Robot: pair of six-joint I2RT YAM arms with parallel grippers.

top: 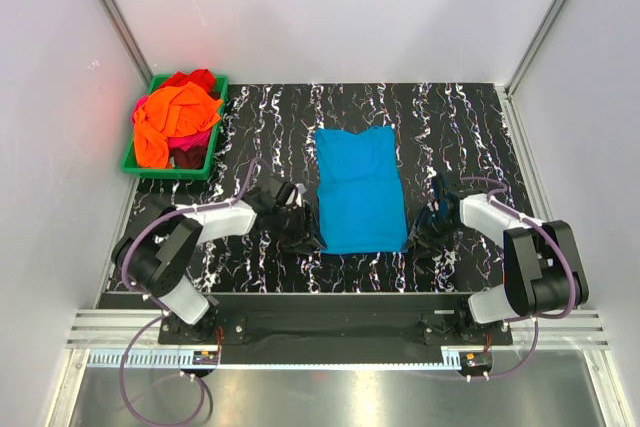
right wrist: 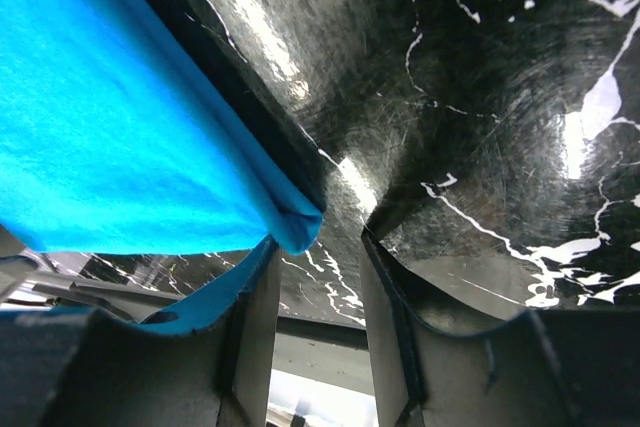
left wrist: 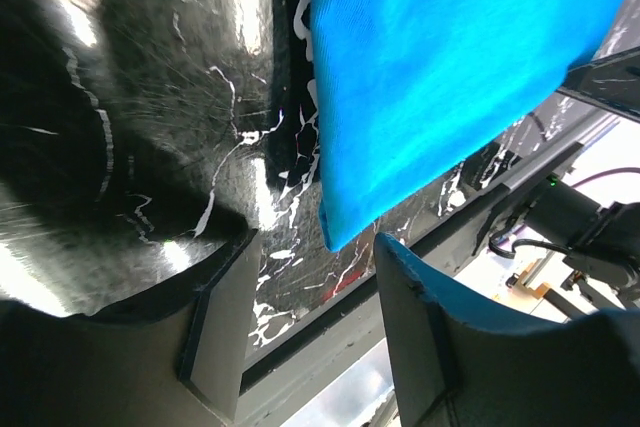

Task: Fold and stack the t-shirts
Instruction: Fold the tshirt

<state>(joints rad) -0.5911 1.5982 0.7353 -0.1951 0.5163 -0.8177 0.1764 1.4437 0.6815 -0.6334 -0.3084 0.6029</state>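
A turquoise-blue t-shirt (top: 360, 187) lies folded into a rectangle in the middle of the black marbled table. My left gripper (top: 300, 234) sits low at its near left corner, and my right gripper (top: 428, 219) sits at its near right corner. In the left wrist view the left gripper (left wrist: 315, 322) is open, with the shirt's corner (left wrist: 345, 217) just ahead of the gap. The right gripper (right wrist: 315, 322) is also open, and the folded corner (right wrist: 290, 227) lies by its left finger (right wrist: 250, 327). Orange (top: 170, 117), red (top: 195, 78) and magenta (top: 197, 137) t-shirts are heaped in a bin.
The green plastic bin (top: 165, 171) stands at the table's back left corner. White walls close in the table on three sides. A metal rail (top: 330, 332) with both arm bases runs along the near edge.
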